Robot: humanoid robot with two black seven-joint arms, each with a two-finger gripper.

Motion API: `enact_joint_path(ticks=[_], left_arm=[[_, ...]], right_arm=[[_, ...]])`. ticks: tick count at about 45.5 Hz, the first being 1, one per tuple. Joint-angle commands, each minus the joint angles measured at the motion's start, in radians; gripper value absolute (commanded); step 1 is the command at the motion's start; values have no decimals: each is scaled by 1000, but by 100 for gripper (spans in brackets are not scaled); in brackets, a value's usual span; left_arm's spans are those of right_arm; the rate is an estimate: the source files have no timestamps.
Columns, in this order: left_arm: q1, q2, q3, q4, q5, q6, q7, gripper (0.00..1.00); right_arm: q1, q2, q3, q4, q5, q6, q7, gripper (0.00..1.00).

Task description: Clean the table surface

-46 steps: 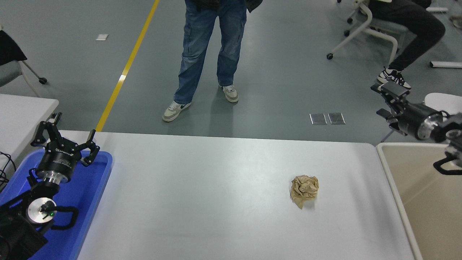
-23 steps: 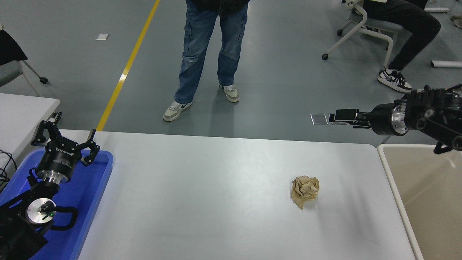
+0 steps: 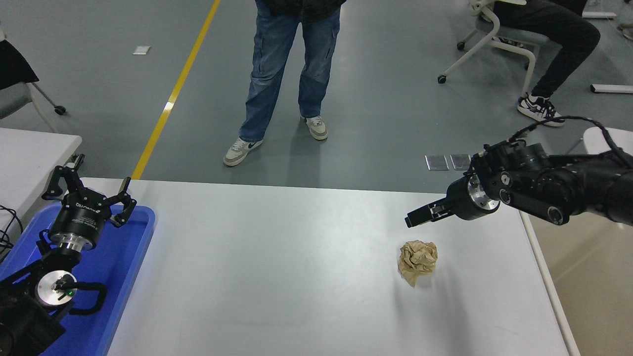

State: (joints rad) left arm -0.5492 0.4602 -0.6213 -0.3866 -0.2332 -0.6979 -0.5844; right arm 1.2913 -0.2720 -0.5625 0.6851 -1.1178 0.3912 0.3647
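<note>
Right gripper [image 3: 414, 220] hangs over the table surface [image 3: 277, 267], fingers wide open, holding nothing. Crumpled brown paper ball [image 3: 418, 262] sits on the surface just below the tip, not touching. Left gripper [image 3: 91, 190] spread wide over the blue tray [image 3: 123, 257], far left.

Table [image 3: 277, 277], centre frame: matte white-grey top, smooth, faint soft sheen toward the middle.

Paper ball [image 3: 418, 260], right of centre: brown kraft-like paper, heavily crumpled, rough and dull.

Tray [image 3: 126, 257], lower left: blue plastic, glossy, light catching along its rim.

Left end effector [image 3: 89, 195], lower left: matte black body, brushed silver metal collar below it.

Right end effector [image 3: 415, 219], right side: black, semi-matte casing; polished metal ring at the wrist; black rubbery cable looped above.

Floor [image 3: 385, 113], upper frame: grey, smooth, slight satin shine; glossy yellow line painted on it.

Bin [image 3: 588, 277], right edge: beige inside, looks like smooth plastic.
</note>
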Motion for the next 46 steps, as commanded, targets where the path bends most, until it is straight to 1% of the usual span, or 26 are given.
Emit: enact_joint_path(ticks=[1, 14, 24, 31, 37, 38, 40, 42, 43, 45, 46], left_arm=[[0, 0, 0, 0, 0, 0, 0, 100], [0, 0, 0, 0, 0, 0, 0, 100], [0, 0, 0, 0, 0, 0, 0, 100], [0, 0, 0, 0, 0, 0, 0, 100], [0, 0, 0, 0, 0, 0, 0, 100], [0, 0, 0, 0, 0, 0, 0, 100], [0, 0, 0, 0, 0, 0, 0, 100], [0, 0, 0, 0, 0, 0, 0, 100], [0, 0, 0, 0, 0, 0, 0, 100], [0, 0, 0, 0, 0, 0, 0, 100], [0, 0, 0, 0, 0, 0, 0, 100]], right_arm=[[-102, 99, -19, -98, -10, -32, -1, 99], [-159, 100, -19, -107, -8, -83, -3, 99], [-196, 103, -19, -186, -8, -110, -3, 99], [-214, 105, -19, -193, -7, -123, -1, 99], [-230, 105, -19, -191, -7, -141, 0, 96], [-231, 105, -19, -191, -7, -144, 0, 93], [-236, 105, -20, -188, -7, -146, 3, 82], [-240, 105, -20, -188, -7, -146, 3, 74], [-241, 105, -20, -187, -7, -144, 3, 67], [-239, 103, -22, -183, -7, -138, 3, 47], [-239, 103, -37, -183, -8, -138, 5, 25]])
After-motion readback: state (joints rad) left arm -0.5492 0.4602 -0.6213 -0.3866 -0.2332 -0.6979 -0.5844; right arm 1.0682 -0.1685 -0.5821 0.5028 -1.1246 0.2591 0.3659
